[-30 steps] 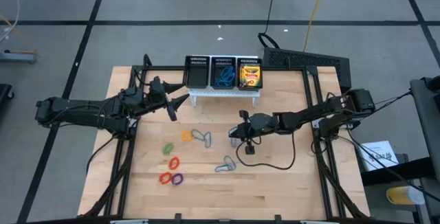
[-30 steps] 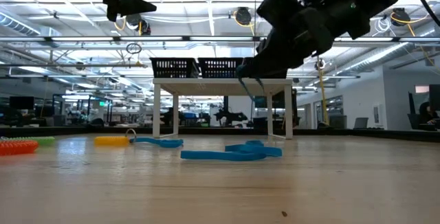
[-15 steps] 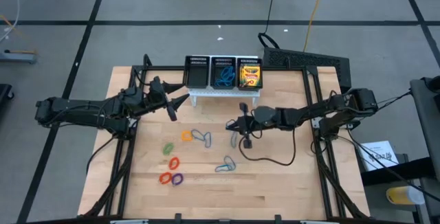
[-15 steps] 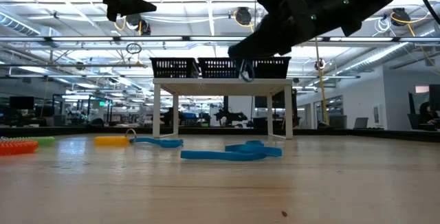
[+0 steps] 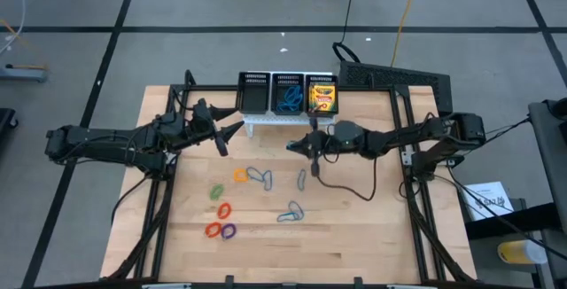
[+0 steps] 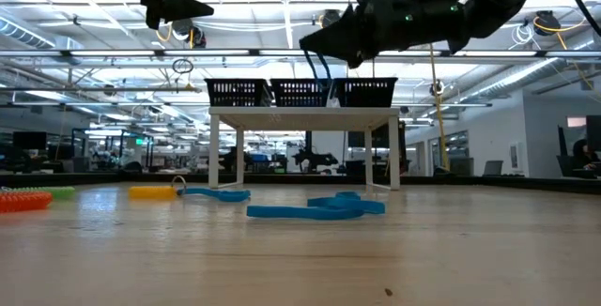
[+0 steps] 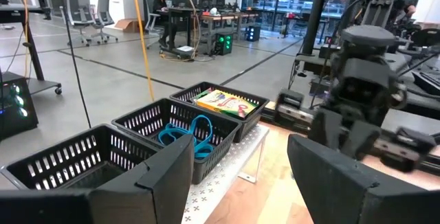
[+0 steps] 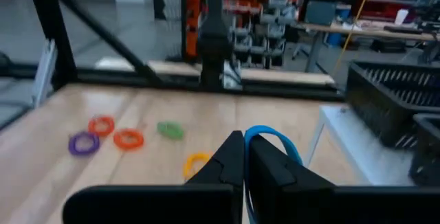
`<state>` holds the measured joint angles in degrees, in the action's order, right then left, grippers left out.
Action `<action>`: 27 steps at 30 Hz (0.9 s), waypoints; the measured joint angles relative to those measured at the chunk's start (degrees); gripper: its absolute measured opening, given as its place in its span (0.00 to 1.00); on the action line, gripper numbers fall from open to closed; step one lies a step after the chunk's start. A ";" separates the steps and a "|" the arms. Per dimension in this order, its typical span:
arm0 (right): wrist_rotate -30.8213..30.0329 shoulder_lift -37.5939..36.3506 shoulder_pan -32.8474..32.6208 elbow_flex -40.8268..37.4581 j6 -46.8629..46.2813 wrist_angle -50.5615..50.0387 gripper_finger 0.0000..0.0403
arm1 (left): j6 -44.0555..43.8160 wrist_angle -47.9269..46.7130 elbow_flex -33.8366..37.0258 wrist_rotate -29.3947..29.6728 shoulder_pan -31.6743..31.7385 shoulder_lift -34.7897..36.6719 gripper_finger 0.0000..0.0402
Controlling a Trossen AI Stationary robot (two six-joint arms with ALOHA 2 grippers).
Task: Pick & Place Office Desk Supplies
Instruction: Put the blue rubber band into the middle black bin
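Compared with a second ago, the right end effector [image 5: 301, 144] has risen from the counter [image 5: 354, 236] and travelled toward the black mesh organiser [image 5: 288, 94], so it now hangs just in front of the organiser's white stand, carrying a thin blue loop [image 8: 271, 141] with it. The left end effector [image 5: 229, 129] has not moved; it hovers off the organiser's left front corner with its fingers spread and nothing between them. In the low view the carried loop is only a thin dark dangling line under the right end effector [image 6: 324, 57], and how far it hangs is hard to judge. The right end effector's fingers are pressed together on the blue loop, which arches up behind the fingertips in the right wrist view. The organiser's right compartment holds crayon boxes [image 5: 322, 97], its middle one holds blue loops [image 5: 288, 101], and the left compartment looks dark, its contents unclear. In front of the organiser, more blue loops [image 5: 259, 177] lie on the counter with an orange loop [image 5: 239, 175], a green loop [image 5: 215, 190], red loops [image 5: 213, 230] and a purple loop [image 5: 229, 230] farther out.
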<state>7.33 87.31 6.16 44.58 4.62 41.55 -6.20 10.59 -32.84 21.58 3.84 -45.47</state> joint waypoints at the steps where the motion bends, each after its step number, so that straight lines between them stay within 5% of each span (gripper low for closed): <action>1: 0.64 0.00 0.85 0.02 -0.66 0.82 0.00 | -0.01 0.00 0.00 0.00 0.00 0.00 0.61; 14: 4.99 0.04 10.56 11.02 0.85 -8.82 0.00 | 0.00 -0.02 0.00 0.00 0.00 0.00 0.61; 27: 4.74 1.36 17.13 12.02 -0.33 -8.55 0.00 | 0.00 -0.02 0.00 0.00 0.00 0.00 0.61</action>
<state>12.07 88.67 23.29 56.60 4.29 33.01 -6.20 10.57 -32.84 21.59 3.84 -45.47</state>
